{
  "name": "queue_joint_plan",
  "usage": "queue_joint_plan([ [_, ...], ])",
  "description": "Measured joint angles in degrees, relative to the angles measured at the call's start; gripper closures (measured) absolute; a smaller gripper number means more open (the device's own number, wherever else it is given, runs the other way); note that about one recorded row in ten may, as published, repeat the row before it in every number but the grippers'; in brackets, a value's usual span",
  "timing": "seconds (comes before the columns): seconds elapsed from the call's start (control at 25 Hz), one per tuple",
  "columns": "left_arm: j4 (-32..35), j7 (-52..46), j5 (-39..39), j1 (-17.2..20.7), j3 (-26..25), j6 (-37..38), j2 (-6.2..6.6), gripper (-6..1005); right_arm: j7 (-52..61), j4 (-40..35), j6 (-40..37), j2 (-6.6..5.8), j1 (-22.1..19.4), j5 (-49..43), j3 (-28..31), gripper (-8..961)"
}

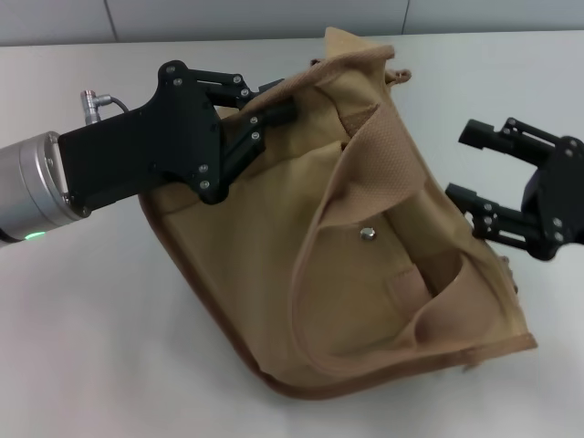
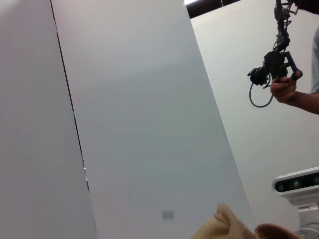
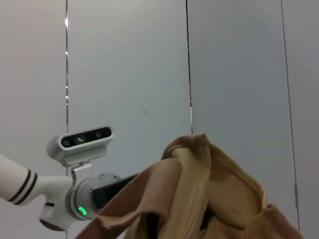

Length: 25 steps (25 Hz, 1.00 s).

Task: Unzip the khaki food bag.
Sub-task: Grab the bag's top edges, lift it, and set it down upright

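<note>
The khaki food bag (image 1: 274,255) is held up tilted above the white table (image 1: 91,347), front pocket and metal snap (image 1: 368,234) facing up, with one webbing handle (image 1: 383,164) flopped across it. My left gripper (image 1: 274,111) is shut on the bag's upper edge at its far left corner. My right gripper (image 1: 467,166) is open and empty, just right of the bag and apart from it. A tan corner of the bag shows in the left wrist view (image 2: 224,226), and its top shows in the right wrist view (image 3: 199,189). The zip is not visible.
A grey panelled wall (image 1: 274,18) stands behind the table. The left arm's silver wrist (image 1: 32,187) reaches in from the left. A person's hand holding a black device (image 2: 279,74) shows far off in the left wrist view.
</note>
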Motion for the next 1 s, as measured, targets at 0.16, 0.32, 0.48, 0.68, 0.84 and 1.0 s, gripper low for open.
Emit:
queue_joint_plan([
  [0.16, 0.0, 0.1, 0.0, -0.1, 0.0, 0.1, 0.00, 944, 0.0, 0.1, 2.3, 0.10, 2.0, 0.1, 0.8, 285],
  [0.32, 0.0, 0.1, 0.0, -0.1, 0.0, 0.2, 0.00, 944, 0.1, 0.1, 4.7, -0.12, 3.9, -0.9, 0.7, 304],
  [0.48, 0.0, 0.1, 0.0, -0.2, 0.0, 0.2, 0.00, 944, 0.0, -0.7, 4.8, -0.15, 5.7, -5.4, -1.2, 336],
  [0.68, 0.0, 0.1, 0.0, -0.6, 0.0, 0.2, 0.00, 944, -0.7, -1.7, 4.9, -0.19, 7.2, -6.8, -6.1, 376],
  [0.84, 0.0, 0.1, 0.0, -0.7, 0.0, 0.1, -0.05, 944, -1.6, -2.4, 4.7, 0.01, 7.8, -7.0, -6.8, 389],
  [1.0, 0.0, 0.0, 0.0, -0.7, 0.0, 0.1, -0.15, 943, -1.8, -1.9, 6.7, 0.18, 8.3, -6.7, -9.3, 401],
])
